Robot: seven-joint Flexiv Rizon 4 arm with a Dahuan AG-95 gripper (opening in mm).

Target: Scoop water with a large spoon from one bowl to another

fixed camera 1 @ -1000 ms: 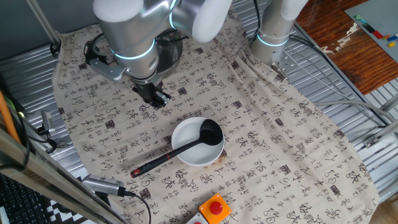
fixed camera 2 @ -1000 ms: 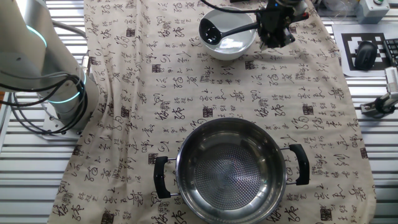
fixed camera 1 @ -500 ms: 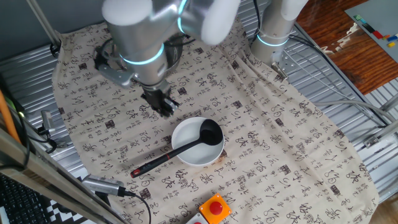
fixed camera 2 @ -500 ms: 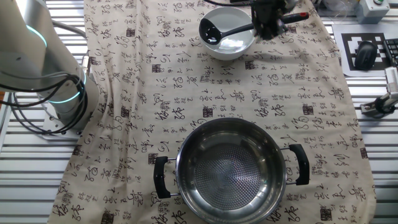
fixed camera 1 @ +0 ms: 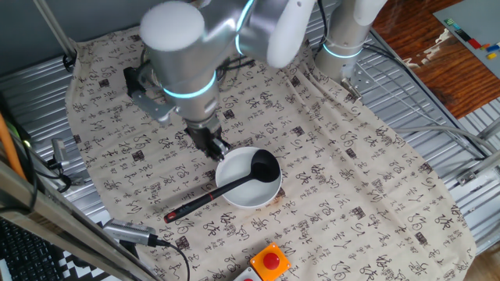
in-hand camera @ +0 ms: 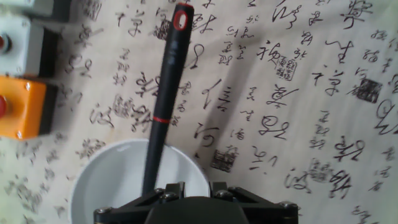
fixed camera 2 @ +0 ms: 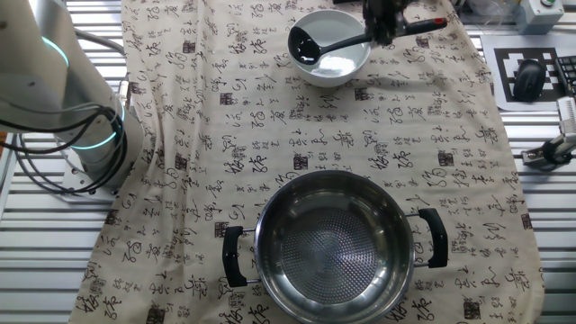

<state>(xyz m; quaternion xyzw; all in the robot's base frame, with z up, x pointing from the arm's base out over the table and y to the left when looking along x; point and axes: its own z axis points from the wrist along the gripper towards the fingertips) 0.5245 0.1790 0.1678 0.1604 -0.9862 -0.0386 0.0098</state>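
Claw [fixed camera 1: 212,145] moved beside white bowl [fixed camera 1: 238,201], ladle [fixed camera 1: 226,186] handle just past it, jaw state unclear

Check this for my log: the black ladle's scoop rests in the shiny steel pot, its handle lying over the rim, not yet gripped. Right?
Wrong container. One fixed view shows the black ladle's scoop in the plain white bowl; the other shows the shiny steel pot empty. The rest stands.

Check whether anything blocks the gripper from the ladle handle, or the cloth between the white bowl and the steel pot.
Nothing visible does. The gripper hangs beside the white bowl, near the ladle handle. Between bowl and steel pot only patterned cloth shows.
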